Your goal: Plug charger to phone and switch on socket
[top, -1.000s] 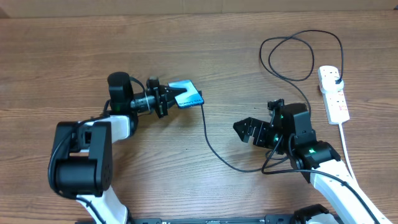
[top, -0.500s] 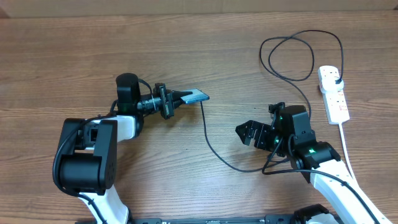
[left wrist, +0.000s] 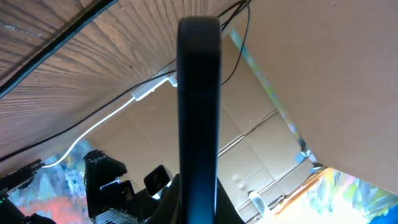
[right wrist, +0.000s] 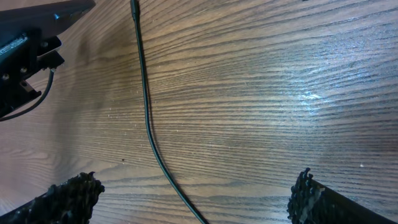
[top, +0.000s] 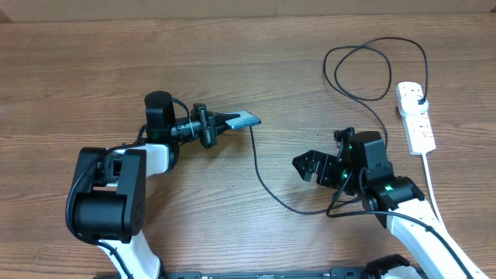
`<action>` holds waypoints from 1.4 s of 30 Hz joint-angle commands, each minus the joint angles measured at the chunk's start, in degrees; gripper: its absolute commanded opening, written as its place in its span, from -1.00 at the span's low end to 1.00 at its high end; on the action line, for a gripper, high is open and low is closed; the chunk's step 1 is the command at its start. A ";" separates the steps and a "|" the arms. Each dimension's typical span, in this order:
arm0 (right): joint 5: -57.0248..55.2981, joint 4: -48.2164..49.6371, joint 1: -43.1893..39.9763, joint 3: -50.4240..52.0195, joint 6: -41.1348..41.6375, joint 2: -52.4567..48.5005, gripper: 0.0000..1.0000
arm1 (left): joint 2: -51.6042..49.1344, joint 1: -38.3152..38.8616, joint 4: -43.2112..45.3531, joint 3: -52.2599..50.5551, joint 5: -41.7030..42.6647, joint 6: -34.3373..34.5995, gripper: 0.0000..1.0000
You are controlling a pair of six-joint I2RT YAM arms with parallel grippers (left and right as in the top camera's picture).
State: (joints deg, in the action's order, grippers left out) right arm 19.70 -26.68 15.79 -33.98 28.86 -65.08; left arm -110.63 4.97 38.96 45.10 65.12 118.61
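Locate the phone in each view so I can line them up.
Overhead: phone left of centre, on edge in the left fingers.
Left wrist: dark vertical bar down the middle.
Right wrist: dark wedge, top-left corner, probably it.
Shared landmark: the wooden table, charger cable lying on it.

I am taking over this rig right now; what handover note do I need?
Left gripper: shut on the phone, held on edge.
Right gripper: open, empty, above the charger cable.
The charger's tip lies on the table near the phone, not plugged in; its plug sits in the socket.
Done: phone picked up. Left: insert the tip, switch on the socket; switch state unreadable.
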 commanded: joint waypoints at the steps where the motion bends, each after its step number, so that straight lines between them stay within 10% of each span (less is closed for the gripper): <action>1: 0.46 -0.07 0.24 -0.59 -0.44 0.57 1.00 | 0.15 0.33 0.61 1.25 0.94 0.87 -0.91; 18: -17.81 18.67 18.38 -3.39 -2.47 -9.25 0.75 | 0.15 -4.39 13.64 1.27 0.98 -2.36 -0.91; 42: -24.17 18.38 19.04 -28.06 -14.19 -40.26 0.29 | 0.15 -10.64 13.64 9.31 7.08 -16.00 -0.91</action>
State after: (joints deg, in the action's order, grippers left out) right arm -3.49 -9.58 34.54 -60.60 16.47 -104.44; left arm -110.69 -5.52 51.96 52.29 70.57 104.38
